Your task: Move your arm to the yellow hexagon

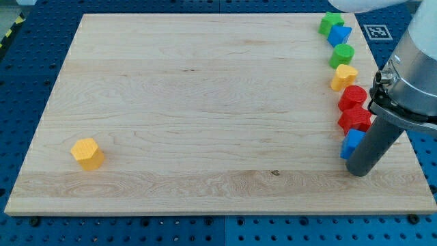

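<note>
The yellow hexagon (87, 153) lies alone on the wooden board (205, 102) near the view's lower left. My tip (358, 173) rests on the board at the view's lower right, far to the right of the hexagon. It stands just right of and below a blue block (351, 143).
A column of blocks runs along the board's right edge: a green block (330, 22), a blue block (339, 34), a green block (342, 55), a yellow heart (343, 77), and two red blocks (352, 97) (354, 120). A marker tag (375, 31) sits off the board at top right.
</note>
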Tool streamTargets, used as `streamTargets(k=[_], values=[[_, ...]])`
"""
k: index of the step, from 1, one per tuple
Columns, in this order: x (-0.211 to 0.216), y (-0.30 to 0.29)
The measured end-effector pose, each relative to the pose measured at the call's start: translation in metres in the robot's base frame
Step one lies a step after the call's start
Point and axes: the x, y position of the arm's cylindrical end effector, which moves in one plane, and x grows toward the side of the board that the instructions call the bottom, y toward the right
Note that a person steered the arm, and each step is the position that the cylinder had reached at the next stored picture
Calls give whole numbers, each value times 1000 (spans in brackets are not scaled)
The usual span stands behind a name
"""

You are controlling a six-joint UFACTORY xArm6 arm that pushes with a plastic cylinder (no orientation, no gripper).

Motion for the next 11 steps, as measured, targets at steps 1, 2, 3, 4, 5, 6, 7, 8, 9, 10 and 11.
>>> streamTargets(k=[1,2,3,4,5,6,7,8,9,10,11], values=[[0,0],[-6,1],[-8,2],[-3,0],[3,-52],[-24,-112],[-52,-173],[-61,-253],[-77,-346],[-83,-424],[-73,-479]])
